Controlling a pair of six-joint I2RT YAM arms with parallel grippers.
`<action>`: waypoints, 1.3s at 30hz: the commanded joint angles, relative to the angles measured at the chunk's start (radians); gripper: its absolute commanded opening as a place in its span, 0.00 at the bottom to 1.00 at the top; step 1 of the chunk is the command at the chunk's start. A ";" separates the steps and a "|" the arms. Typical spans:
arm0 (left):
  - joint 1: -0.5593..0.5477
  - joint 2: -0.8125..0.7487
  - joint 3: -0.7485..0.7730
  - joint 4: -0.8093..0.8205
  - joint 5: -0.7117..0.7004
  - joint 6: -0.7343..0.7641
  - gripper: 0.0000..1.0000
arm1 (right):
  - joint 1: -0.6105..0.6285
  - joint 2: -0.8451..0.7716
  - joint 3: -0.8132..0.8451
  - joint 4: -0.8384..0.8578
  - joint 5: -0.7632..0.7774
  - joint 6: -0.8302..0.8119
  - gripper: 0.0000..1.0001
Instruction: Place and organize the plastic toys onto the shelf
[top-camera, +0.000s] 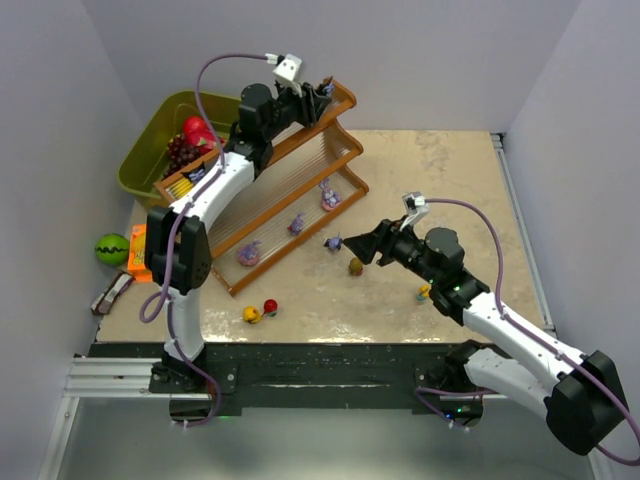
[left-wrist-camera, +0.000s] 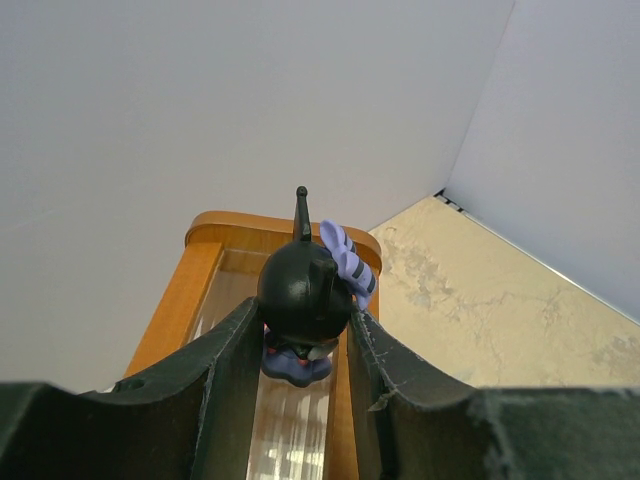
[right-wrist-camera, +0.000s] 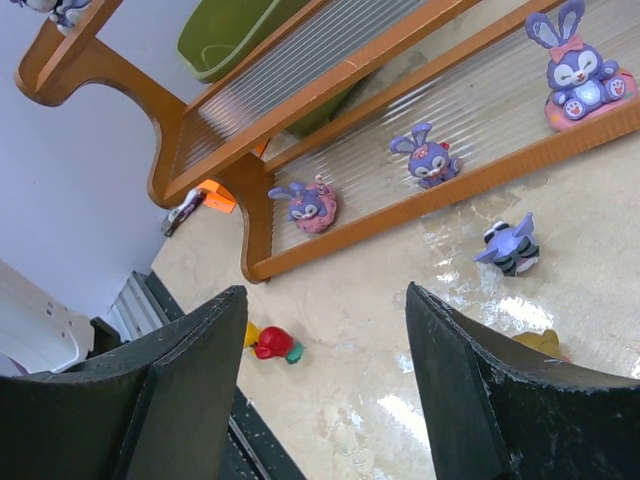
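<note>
The left arm (top-camera: 212, 190) extends to the top of the shelf, elbow bent, with the left gripper (top-camera: 312, 93) raised and clamped on a black figurine (left-wrist-camera: 298, 290). The right arm (top-camera: 505, 322) stretches left, well above mid-table. The right gripper (top-camera: 357, 246) has its jaws spread wide and holds nothing.

White arms (top-camera: 215, 190) with black joints, looping purple cables (top-camera: 235, 57), matte black right gripper (right-wrist-camera: 325, 295)

Shelf frame (right-wrist-camera: 400, 215): smooth varnished wood. Tiers (right-wrist-camera: 500, 100): clear ribbed plastic. Black figurine (left-wrist-camera: 298, 288): glossy smooth plastic. My left gripper (left-wrist-camera: 302, 312), fingers (left-wrist-camera: 225, 390): matt dark, scuffed. Tabletop (right-wrist-camera: 400, 340): shiny.
</note>
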 joint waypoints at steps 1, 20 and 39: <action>0.000 0.003 0.050 0.009 0.002 0.020 0.00 | 0.003 0.004 0.000 0.049 -0.023 -0.005 0.68; 0.019 0.000 0.027 -0.004 -0.004 0.009 0.11 | 0.004 0.020 0.000 0.072 -0.036 0.007 0.68; 0.028 -0.028 -0.032 0.018 0.005 0.012 0.37 | 0.004 0.014 -0.002 0.076 -0.029 0.016 0.67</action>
